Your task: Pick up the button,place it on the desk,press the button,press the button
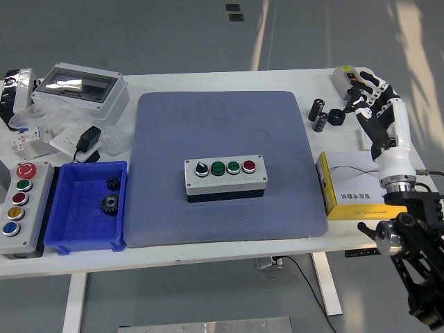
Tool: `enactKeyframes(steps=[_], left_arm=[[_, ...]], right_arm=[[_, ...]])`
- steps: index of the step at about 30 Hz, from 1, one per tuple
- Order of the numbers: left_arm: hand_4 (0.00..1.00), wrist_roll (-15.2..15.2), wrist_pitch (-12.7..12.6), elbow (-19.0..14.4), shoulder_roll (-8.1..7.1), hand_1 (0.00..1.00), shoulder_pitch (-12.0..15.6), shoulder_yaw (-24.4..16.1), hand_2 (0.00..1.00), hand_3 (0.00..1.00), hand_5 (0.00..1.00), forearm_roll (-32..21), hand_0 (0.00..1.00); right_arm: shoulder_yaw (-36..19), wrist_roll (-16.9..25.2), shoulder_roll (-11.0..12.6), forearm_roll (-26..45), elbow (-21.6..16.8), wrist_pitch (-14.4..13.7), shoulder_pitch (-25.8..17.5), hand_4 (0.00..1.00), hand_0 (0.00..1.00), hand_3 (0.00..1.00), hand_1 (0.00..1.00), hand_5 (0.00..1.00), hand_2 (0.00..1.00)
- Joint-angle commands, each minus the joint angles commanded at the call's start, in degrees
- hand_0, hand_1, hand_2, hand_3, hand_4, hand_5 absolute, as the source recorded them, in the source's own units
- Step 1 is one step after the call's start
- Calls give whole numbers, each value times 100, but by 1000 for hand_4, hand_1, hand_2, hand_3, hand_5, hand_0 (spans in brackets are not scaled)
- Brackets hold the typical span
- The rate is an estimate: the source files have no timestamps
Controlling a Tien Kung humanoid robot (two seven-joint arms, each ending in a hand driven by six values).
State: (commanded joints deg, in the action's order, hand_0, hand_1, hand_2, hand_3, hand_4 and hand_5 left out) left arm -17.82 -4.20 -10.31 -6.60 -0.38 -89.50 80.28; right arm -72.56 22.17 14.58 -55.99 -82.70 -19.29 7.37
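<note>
The button box, w/ black selector, two green and one red button on top, sits flat near the middle of the blue mat, long side facing the robot, so the buttons face up and are easy to press from above. Right hand is well off to the right of the box, beyond the mat's right edge, raised over the table's far right corner; fingers spread, nothing held. It hovers near the small grey switch and black cylinders, touching none as far as can be told. Yellow box lies just right of the mat. Left of the mat: blue bin w/ gears, and beyond it a 2nd multi-colour button panel. Left hand not visible. Judging by layout, box is placed; pressing may be done.
</note>
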Motion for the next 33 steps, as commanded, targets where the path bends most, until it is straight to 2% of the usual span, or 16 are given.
enactKeyframes(steps=[6,14,15,25,33], left_arm=[[599,7,18,0,-5,595,-18,9,542,589,200,21,634],[605,11,47,0,-72,595,-41,-41,542,588,204,141,634],[609,9,51,0,-84,596,-48,-48,542,587,202,160,635],[612,13,130,0,-224,597,-227,-153,544,591,203,480,635],[616,7,143,0,-230,597,-230,-152,544,591,203,516,635]], right_arm=[[3,-57,52,329,-48,169,19,731,709,708,726,486,734],[-59,-59,108,266,-177,182,-31,737,720,693,720,489,728],[-82,-55,112,265,-185,183,-40,755,718,689,718,512,726],[-525,-20,127,236,-270,187,-132,759,721,687,719,520,727],[-803,-25,103,201,-315,193,-202,763,732,687,721,526,731]])
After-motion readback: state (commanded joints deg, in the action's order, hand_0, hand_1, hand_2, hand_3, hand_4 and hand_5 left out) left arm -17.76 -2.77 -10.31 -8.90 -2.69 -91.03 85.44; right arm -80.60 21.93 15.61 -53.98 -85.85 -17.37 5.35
